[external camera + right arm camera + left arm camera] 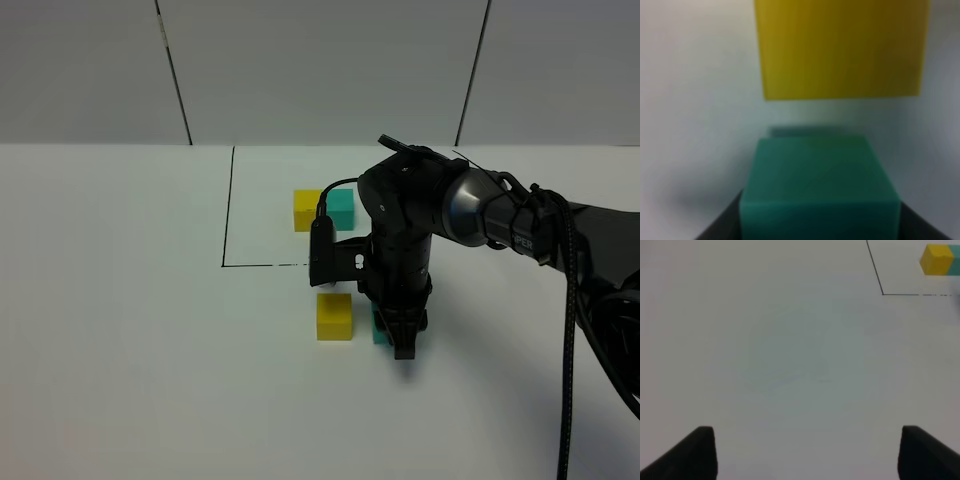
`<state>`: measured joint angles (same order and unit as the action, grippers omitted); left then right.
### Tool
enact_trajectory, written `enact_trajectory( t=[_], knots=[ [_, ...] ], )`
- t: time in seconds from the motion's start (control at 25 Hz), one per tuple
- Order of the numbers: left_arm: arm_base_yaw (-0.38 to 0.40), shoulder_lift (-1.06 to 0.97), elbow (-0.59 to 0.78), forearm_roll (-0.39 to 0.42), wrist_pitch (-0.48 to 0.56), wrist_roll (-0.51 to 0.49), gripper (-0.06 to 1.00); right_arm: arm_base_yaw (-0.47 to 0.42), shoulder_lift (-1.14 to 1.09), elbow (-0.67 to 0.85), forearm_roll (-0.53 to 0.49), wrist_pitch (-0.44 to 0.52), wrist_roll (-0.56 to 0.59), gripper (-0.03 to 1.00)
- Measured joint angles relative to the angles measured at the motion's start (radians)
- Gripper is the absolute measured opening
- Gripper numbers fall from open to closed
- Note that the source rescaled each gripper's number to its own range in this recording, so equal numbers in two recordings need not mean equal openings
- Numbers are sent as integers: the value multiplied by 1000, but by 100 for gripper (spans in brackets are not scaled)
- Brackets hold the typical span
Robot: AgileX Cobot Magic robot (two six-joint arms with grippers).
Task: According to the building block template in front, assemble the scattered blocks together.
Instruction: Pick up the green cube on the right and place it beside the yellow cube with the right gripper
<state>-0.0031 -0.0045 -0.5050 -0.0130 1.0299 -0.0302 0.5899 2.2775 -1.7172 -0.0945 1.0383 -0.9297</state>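
Our right claw (403, 347) gripped the teal cube (820, 185) with the yellow cube (334, 316) near its tips but not touching. The template pair (324, 210) lay farther off. Our left claw (807, 455) stood wide apart, holding nothing.

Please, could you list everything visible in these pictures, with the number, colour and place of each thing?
table: 1, white, under everything.
black line: 1, black, drawn on the table toward the back.
template pair: 1, yellow and teal-green halves joined, inside the black line.
yellow cube: 1, yellow, in front of the line.
teal cube: 1, teal-green, right of the yellow cube, a gap between them.
right gripper: 1, black, closed on the teal cube.
left gripper: 1, black, open above bare table.
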Motion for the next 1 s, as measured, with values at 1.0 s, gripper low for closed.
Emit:
enact_trajectory(
  t=[1.0],
  knots=[
    [0, 0, 0, 0, 0, 1, 63, 4, 28, -8, -2, -39, 0, 0]
  ],
)
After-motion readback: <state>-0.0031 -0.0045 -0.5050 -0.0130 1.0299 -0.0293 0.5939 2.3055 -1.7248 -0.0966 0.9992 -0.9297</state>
